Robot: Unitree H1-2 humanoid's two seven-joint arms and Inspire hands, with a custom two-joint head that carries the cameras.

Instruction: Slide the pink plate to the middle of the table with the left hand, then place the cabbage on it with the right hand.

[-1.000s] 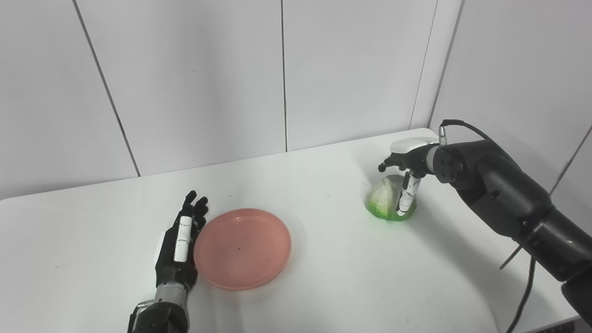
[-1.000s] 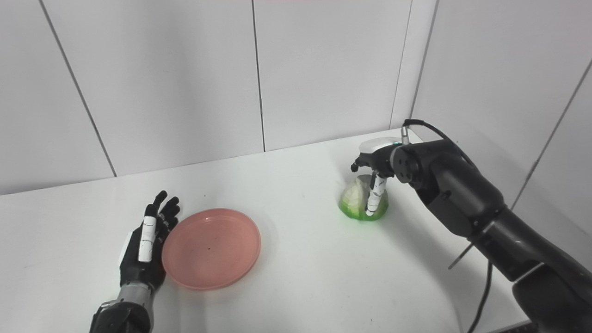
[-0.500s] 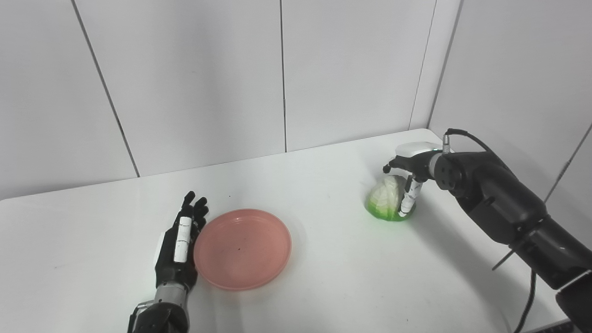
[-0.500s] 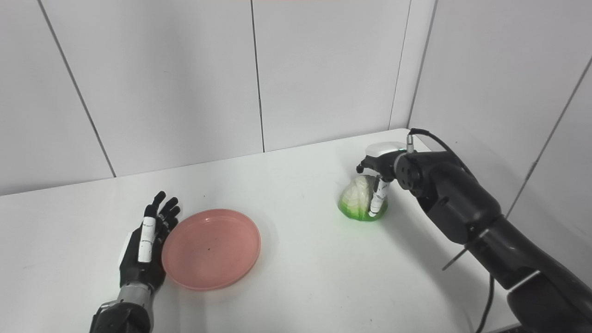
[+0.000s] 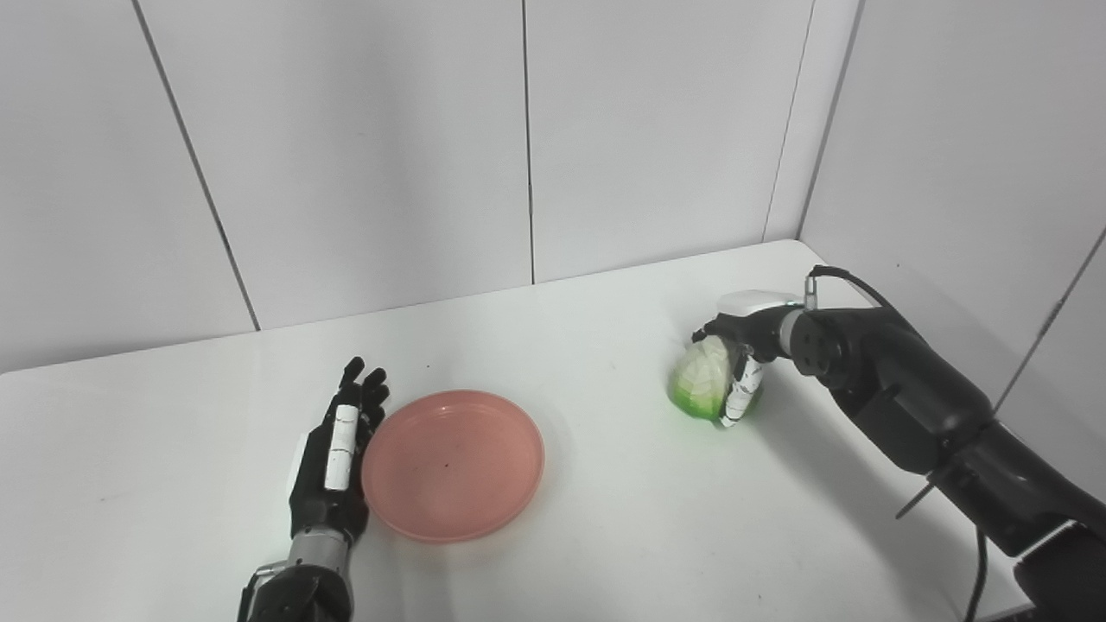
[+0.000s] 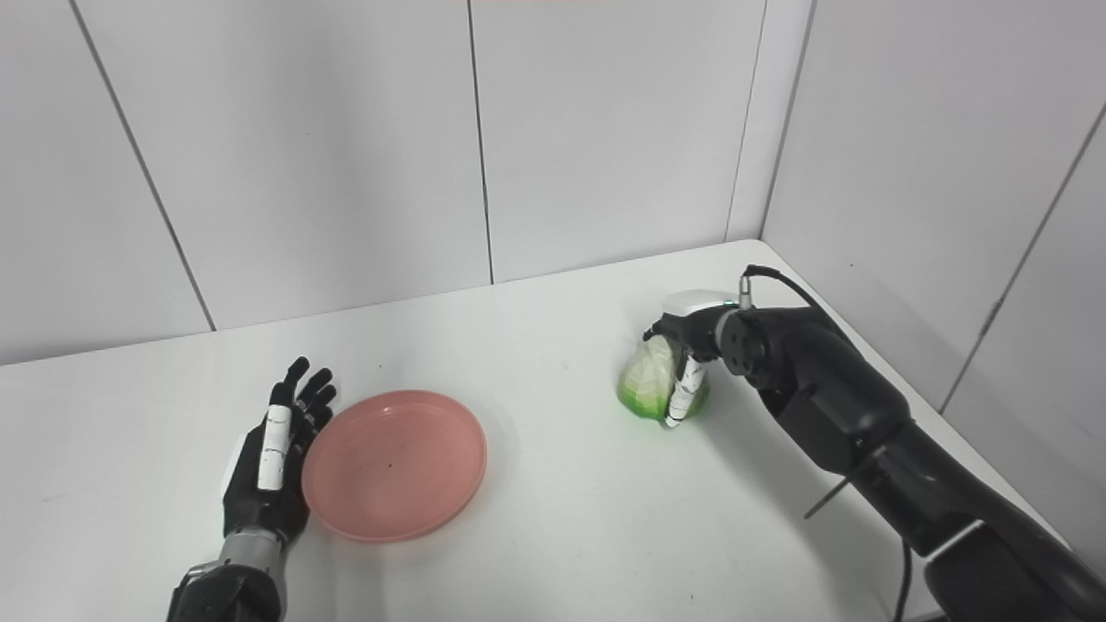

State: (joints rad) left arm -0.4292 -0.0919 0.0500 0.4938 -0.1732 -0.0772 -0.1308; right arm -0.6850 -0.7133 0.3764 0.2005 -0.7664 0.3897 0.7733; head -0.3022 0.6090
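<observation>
Since a second ago my right hand (image 5: 741,363) has been coming down onto the cabbage (image 5: 702,389) and tipping it toward the plate — the cabbage has rolled off its flat seat and is now leaning left, pale side facing the middle of the table (image 5: 605,518). The pink plate (image 5: 453,463) and my left hand (image 5: 335,458) have not shifted at all.

My right fingers are curling over the top and near side of the cabbage, one white-banded finger (image 5: 740,396) lying down its flank. I am not judging this a hold yet, and the cabbage is still resting on the tabletop. My left hand is turned on its side with its fingers spread, holding nothing, its edge just beside the plate's left rim.

What I am worrying about is the grip. The cabbage is round and smooth, and I am about to clasp it mostly from above and one side — if I swing it across quickly, it could roll out of my fingers and tumble onto the table, short of the plate. A drop from height could also make it bounce off the shallow rim. The plate is sitting left of centre, well apart from the cabbage, so the carry is a long one.
</observation>
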